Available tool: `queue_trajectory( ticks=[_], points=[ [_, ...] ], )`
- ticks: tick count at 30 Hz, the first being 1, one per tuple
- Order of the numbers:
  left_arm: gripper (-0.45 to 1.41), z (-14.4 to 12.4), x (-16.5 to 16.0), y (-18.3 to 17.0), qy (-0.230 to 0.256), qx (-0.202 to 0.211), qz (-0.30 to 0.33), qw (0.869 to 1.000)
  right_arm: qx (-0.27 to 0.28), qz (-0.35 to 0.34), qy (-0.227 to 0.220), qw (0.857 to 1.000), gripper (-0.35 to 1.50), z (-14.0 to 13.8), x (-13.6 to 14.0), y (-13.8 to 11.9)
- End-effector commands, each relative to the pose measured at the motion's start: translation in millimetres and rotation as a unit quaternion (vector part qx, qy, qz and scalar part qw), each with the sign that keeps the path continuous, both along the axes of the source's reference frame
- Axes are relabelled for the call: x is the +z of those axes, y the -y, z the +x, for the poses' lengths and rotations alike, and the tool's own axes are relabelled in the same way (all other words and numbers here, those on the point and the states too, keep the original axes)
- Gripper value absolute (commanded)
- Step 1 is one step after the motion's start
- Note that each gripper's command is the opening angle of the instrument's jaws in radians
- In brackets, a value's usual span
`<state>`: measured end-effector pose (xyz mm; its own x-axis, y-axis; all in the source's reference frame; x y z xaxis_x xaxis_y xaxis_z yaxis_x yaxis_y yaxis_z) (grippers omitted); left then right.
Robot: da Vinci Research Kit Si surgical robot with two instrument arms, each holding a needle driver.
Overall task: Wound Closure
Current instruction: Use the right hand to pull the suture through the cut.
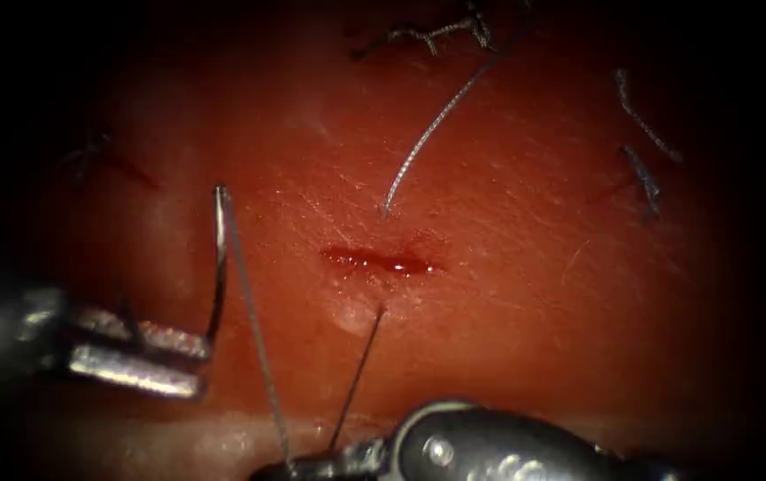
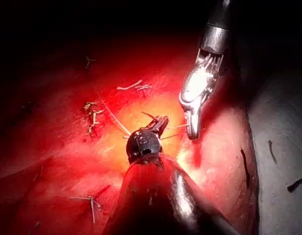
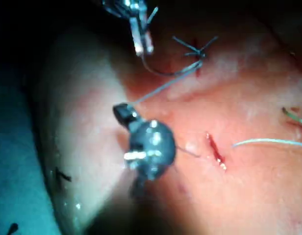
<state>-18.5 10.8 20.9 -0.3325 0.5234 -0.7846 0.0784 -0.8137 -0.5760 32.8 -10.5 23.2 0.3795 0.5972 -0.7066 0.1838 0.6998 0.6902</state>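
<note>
The cut (image 1: pixel 378 261) is a short red slit in the tissue (image 1: pixel 508 294). My left tool (image 1: pixel 198 363) comes in from the left, shut on the curved needle (image 1: pixel 219 267) near its lower end. The needle stands free above the tissue, left of the cut. Thread (image 1: pixel 254 330) runs from the needle's top end down to my right tool (image 1: pixel 281 468), shut on it at the near edge. A second strand (image 1: pixel 356 374) rises from there into the tissue just below the cut. A pale strand (image 1: pixel 427 134) leaves the tissue above the cut. The right wrist view shows the right tool (image 3: pixel 122 111), needle (image 3: pixel 158 72) and cut (image 3: pixel 215 149).
Knotted older stitches with cut thread ends (image 1: pixel 436 34) lie at the far edge and at the right (image 1: pixel 643 183). The right tool's body (image 1: pixel 490 445) lies along the tissue's pale near edge (image 1: pixel 178 441). Red fluid glistens in the cut.
</note>
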Motion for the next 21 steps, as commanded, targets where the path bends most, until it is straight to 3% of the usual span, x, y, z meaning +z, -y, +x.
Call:
queue_trajectory(
  ticks=[1,5,6,7,8,11,16,21],
  points=[
    [-0.45,-0.4,0.5,-0.2,0.001,0.000,-0.001,1.000,0.000,0.004,-0.005,1.000,-0.35,1.0,0.0,0.3],
    [-0.45,0.0,0.4,-0.3,0.000,-0.001,-0.001,1.000,0.007,0.006,-0.004,1.000,-0.35,1.2,1.2,-0.9],
    [-0.45,0.2,0.3,-0.4,-0.001,-0.002,-0.001,1.000,0.008,-0.017,-0.012,1.000,-0.21,0.9,1.8,-1.3],
    [-0.45,0.6,0.2,-0.6,-0.002,-0.004,-0.001,1.000,0.036,-0.042,-0.002,0.998,0.96,0.3,2.7,-1.9],
    [-0.45,0.8,0.2,-0.7,-0.002,-0.004,-0.001,1.000,0.054,-0.052,0.010,0.997,1.21,-0.1,3.4,-2.4],
    [-0.45,1.8,-0.1,-1.2,-0.004,-0.008,-0.004,1.000,0.075,-0.082,0.018,0.994,1.35,-1.4,5.2,-3.9],
    [-0.45,3.5,-0.5,-2.0,-0.008,-0.017,-0.009,1.000,0.113,-0.103,0.046,0.987,1.38,-5.0,9.2,-7.1],
    [-0.45,4.1,-0.8,-2.3,-0.008,-0.019,-0.010,1.000,0.128,-0.147,0.082,0.977,1.38,-6.4,11.1,-8.0]
  ],
)
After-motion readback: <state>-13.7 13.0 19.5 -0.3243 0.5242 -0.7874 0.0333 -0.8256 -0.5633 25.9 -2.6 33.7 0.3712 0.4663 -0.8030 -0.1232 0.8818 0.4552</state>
